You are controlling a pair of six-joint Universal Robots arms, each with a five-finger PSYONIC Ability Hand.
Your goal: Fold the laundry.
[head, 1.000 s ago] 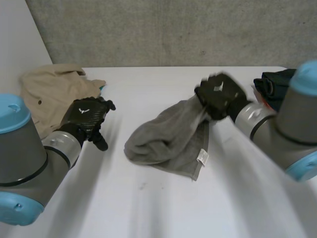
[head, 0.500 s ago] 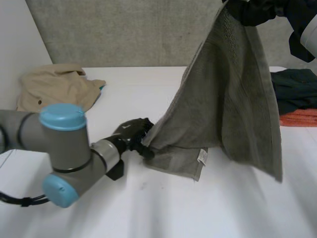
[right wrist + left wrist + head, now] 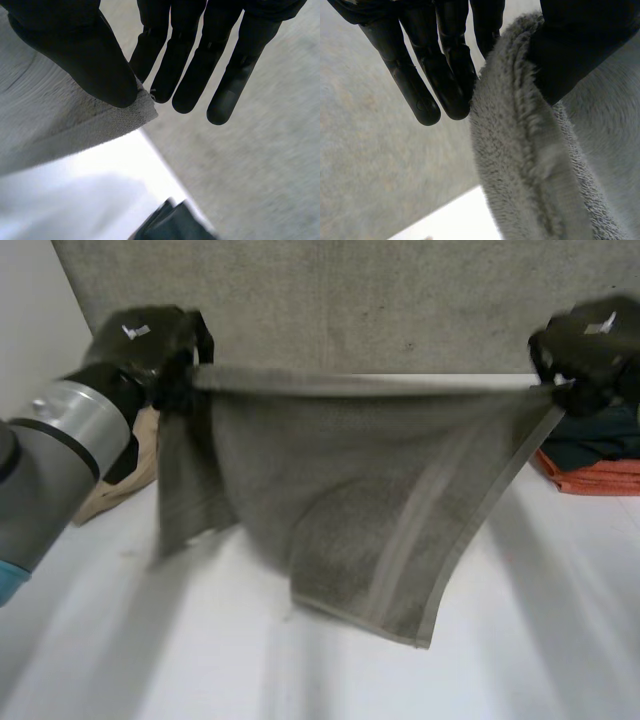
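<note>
**Towel Held Spread Over Table**

My left hand (image 3: 150,340) pinches one end of the grey towel's (image 3: 350,490) top edge between thumb and fingers. My right hand (image 3: 590,350) pinches the opposite top corner the same way. The edge runs taut between them, and the towel hangs over the white table (image 3: 200,670).

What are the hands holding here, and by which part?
The grey towel, stretched taut: right hand pinches a top corner, left hand the other end of that edge.
</note>
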